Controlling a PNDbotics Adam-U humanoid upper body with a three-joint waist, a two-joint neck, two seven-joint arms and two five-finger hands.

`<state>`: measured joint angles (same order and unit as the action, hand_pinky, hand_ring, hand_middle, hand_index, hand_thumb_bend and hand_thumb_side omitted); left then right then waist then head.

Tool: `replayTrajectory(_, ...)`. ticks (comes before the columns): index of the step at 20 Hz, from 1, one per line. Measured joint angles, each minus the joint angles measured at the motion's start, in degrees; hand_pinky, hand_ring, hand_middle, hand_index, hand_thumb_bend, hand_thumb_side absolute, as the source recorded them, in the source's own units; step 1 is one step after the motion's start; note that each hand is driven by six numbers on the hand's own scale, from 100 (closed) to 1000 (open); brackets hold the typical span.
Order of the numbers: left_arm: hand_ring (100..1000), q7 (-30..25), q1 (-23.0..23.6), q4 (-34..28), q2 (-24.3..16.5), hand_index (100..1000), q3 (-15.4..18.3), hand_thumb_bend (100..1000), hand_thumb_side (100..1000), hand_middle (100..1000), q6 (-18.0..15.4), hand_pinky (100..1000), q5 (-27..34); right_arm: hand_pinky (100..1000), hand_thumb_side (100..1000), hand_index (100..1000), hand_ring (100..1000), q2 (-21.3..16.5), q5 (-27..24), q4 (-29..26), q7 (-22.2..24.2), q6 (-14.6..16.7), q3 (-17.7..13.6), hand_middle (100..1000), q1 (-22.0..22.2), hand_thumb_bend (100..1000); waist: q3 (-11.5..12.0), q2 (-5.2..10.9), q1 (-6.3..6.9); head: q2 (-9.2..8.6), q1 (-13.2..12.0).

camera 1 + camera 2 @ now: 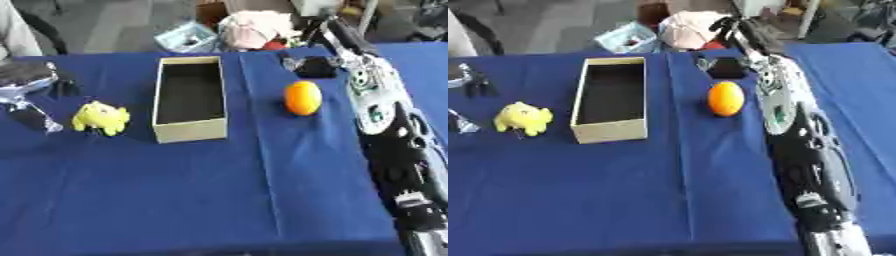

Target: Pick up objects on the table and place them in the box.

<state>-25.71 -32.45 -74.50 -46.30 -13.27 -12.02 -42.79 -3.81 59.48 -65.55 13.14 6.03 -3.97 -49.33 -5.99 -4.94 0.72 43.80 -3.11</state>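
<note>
1. Box [189, 129] status: the open cardboard box stands upright on the blue table [219, 200], just left of centre, its long side running from 12 to 6 o'clock. Its interior shows dark and appears empty, so by this judgement no object is placed yet.
2. Right arm [385, 125]: it enters at the 5 o'clock corner and extends to about 1 o'clock. The right hand [308, 66] is at the far end, beyond the orange. Whether its fingers are apart or together cannot be told; the hand reads only as a dark mass.
3. Left hand [26, 82]: it sits at the 9 o'clock edge, partly cut off. Dark and silver parts are visible, but the finger state cannot be told.
4. Orange [302, 98]: it rests on the cloth at 3 o'clock from the box, apart from it, untouched as far as visible.
5. Yellow toy [101, 118]: a small soft figure lies at 9 o'clock from the box, near the left hand, apart from both.
6. Remaining work, as judged: both objects are still to be picked up and placed.
</note>
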Motion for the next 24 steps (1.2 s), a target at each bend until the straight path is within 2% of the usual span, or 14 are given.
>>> replayTrajectory(7,562,-1.3,-1.7,2.0,1.3,733,-0.7,534,107,569,-0.5,640,-2.0,721,427,809,626,0.0,0.0,0.0,0.0,0.0,-0.2,611,0.2,334,-0.1,0.02,0.00,0.00,0.2)
replayTrajectory(15,568,-2.9,-5.6,8.2,5.5,736,-1.0,513,105,573,-1.7,644,-7.8,721,429,809,624,0.5,0.1,0.0,0.0,0.0,-0.2,610,0.4,332,-0.4,0.20,-0.14,0.00,0.2)
replayTrajectory(20,567,-2.0,-7.8,14.1,9.0,735,0.0,511,105,573,-1.9,644,-12.6,721,428,809,624,0.6,0.1,0.0,0.1,0.1,-0.2,610,0.5,333,-0.7,0.24,-0.43,0.00,0.2)
replayTrajectory(24,562,0.3,-8.5,17.2,10.2,733,1.1,500,112,569,-1.9,639,-15.2,721,428,808,624,0.6,0.1,0.0,0.1,0.1,-0.2,609,0.5,333,-0.9,0.24,-0.50,0.00,0.2)
